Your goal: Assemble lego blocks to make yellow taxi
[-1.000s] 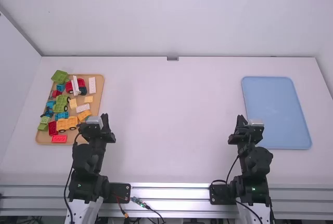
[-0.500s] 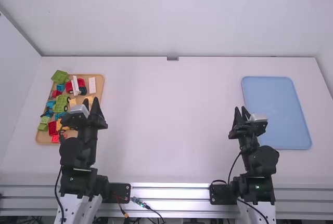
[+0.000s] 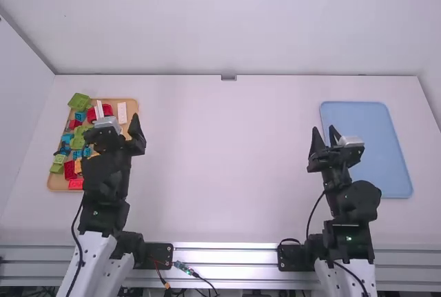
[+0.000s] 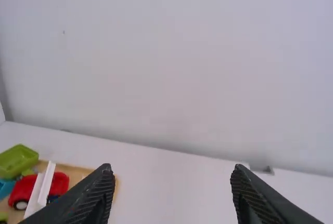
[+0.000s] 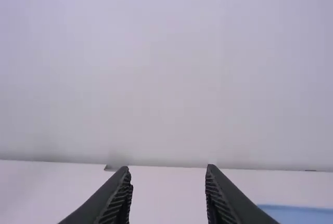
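Note:
My left gripper (image 3: 116,123) stands open and empty over the right side of the wooden tray (image 3: 134,108), hiding several of its blocks. Its fingers are wide apart in the left wrist view, the left gripper (image 4: 173,169) having nothing between them. A yellow-orange vehicle base (image 3: 78,167) is mostly hidden by the arm. White bricks (image 3: 122,112) lie at the tray's far side. Over the blue tray's left edge, my right gripper (image 3: 324,130) is raised; in the right wrist view the right gripper (image 5: 167,168) is open and empty.
Green (image 3: 79,100), red (image 3: 69,170) and blue (image 3: 80,116) blocks crowd the wooden tray. A red wheeled piece (image 4: 59,183) lies at its far end. The flat blue tray (image 3: 375,149) is at the table's right; a wall rises behind the table (image 3: 220,173).
Both arms have extended away from their bases. The left gripper moved forward over the tray and spread its fingers; the right gripper moved forward, and its fingers opened wider.

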`<state>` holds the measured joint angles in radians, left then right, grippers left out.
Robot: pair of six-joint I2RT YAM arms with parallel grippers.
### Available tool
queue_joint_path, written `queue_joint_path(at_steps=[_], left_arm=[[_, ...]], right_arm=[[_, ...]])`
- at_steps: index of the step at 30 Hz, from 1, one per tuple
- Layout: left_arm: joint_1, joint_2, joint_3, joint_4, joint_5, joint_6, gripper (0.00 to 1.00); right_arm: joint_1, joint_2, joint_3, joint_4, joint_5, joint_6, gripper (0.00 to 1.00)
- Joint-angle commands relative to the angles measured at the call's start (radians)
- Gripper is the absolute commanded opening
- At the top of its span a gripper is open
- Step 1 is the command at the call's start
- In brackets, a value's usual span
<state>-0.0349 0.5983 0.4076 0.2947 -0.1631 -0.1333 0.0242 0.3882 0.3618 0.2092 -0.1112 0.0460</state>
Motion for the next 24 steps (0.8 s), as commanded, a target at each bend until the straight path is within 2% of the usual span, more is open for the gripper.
queue_joint_path(at_steps=[1,9,24], left_arm=[[-0.005,0.048,0.037,-0.03,-0.011,-0.005,0.64],[-0.004,0.174,0.162,-0.156,-0.014,0.016,0.77],[-0.004,0.378,0.366,-0.36,-0.012,0.064,0.97]], right_arm=[[0.003,0.048,0.077,-0.029,0.0,0.006,0.43],[0.022,0.175,0.204,-0.156,0.0,-0.001,0.56],[-0.01,0.445,0.474,-0.164,-0.003,0.05,0.83]])
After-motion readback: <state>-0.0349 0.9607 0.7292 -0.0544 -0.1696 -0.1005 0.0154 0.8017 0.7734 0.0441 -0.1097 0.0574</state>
